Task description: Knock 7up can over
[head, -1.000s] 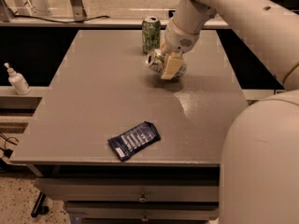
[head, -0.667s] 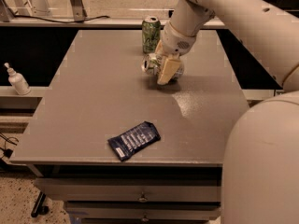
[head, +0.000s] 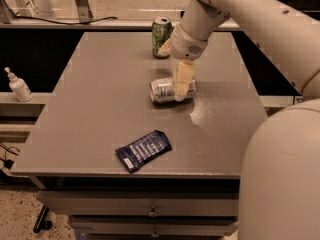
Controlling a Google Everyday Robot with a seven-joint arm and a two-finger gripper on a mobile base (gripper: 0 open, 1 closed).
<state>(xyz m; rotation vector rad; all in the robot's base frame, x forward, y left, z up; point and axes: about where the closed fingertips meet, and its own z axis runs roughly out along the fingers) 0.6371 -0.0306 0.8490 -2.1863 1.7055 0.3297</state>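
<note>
The 7up can (head: 164, 90), silver-white with a silver top, lies on its side near the middle of the grey table (head: 100, 99), its top facing left. My gripper (head: 183, 82) hangs down from the arm at the upper right. It sits right in front of the can's right half, touching or nearly touching it, and hides that part.
A darker green can (head: 161, 37) stands upright at the table's far edge, just behind the gripper. A dark blue snack packet (head: 143, 150) lies near the front edge. A white pump bottle (head: 19, 85) stands on a ledge to the left. My arm and body fill the right side.
The 7up can has gone from inside the gripper at the back to lying on its side nearer the table's middle. The gripper has opened fully and barely moved.
</note>
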